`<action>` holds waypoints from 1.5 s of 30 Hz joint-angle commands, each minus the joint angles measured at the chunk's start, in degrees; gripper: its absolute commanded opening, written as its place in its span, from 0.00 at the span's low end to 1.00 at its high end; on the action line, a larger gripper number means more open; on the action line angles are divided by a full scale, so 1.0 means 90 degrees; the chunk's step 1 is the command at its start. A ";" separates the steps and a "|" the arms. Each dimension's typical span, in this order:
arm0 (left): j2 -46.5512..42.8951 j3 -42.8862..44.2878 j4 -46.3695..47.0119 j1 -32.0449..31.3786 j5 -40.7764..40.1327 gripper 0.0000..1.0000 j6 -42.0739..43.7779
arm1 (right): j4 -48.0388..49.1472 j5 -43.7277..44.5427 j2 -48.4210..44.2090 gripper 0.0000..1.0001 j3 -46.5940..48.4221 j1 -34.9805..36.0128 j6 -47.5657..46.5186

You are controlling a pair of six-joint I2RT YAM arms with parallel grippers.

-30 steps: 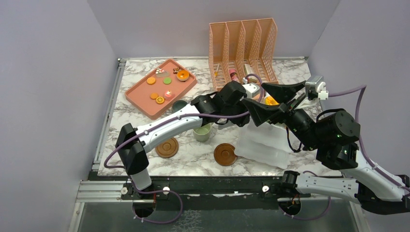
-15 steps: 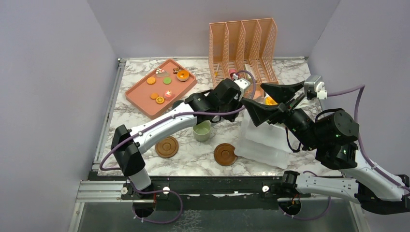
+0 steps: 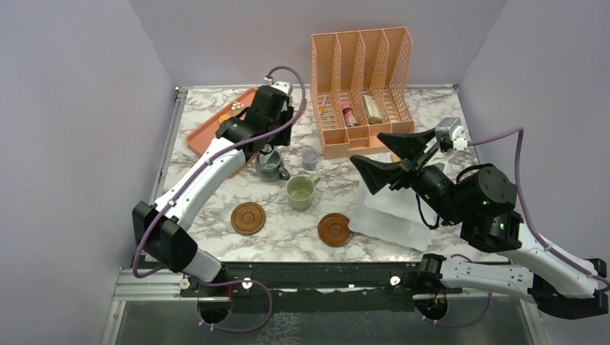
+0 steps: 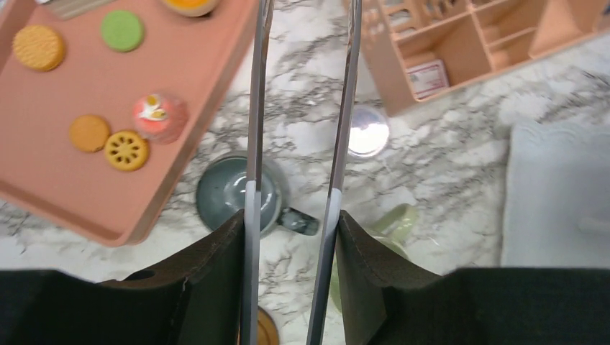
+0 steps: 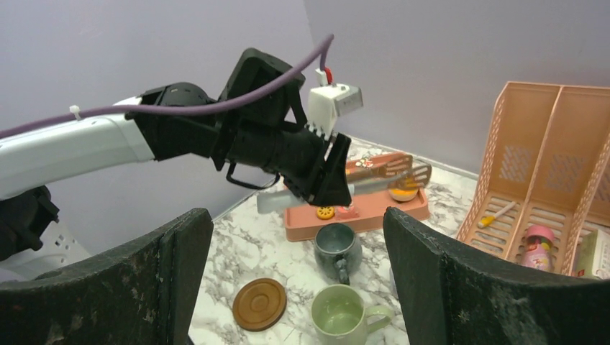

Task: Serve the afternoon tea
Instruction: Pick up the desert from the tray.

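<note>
My left gripper (image 3: 269, 141) hangs above the grey-blue mug (image 3: 270, 165) at the pink tray's (image 3: 205, 133) near corner. It is part open, holding metal tongs (image 4: 255, 108), whose blades run out between the fingers (image 4: 234, 237) over the tray edge. Toy cookies (image 4: 38, 47), a pink cake (image 4: 160, 115) and a donut (image 5: 403, 190) lie on the tray. The pale green mug (image 3: 300, 192) stands to the grey-blue mug's right. Two brown coasters (image 3: 248, 218) (image 3: 334, 229) lie bare near the front. My right gripper (image 3: 381, 154) hovers open and empty, facing the mugs.
A peach file organizer (image 3: 363, 79) stands at the back with a pink bottle (image 5: 536, 244) in one slot. A tiny lilac cup (image 3: 310, 158) sits in front of it. A white plastic tub (image 3: 392, 212) lies under my right arm.
My left arm has swung from the middle by the organizer back to the left, above the tray corner and grey-blue mug, tongs still held. The right gripper shifted slightly left.
</note>
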 commanded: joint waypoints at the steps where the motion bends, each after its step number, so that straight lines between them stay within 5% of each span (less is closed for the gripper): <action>1: -0.0297 -0.0214 -0.0248 0.0656 -0.0397 0.46 0.0013 | 0.0029 -0.0287 0.0001 0.94 -0.0156 -0.0007 0.0203; 19: -0.0395 -0.1393 -0.0437 0.2788 -0.0577 0.45 -0.0142 | 0.0080 -0.0482 0.0097 0.94 -0.0224 -0.0007 0.0139; 45: 0.0442 -0.1500 0.0075 0.3295 0.0033 0.46 0.0100 | 0.0165 -0.0470 0.0245 0.94 -0.0152 -0.0007 -0.0045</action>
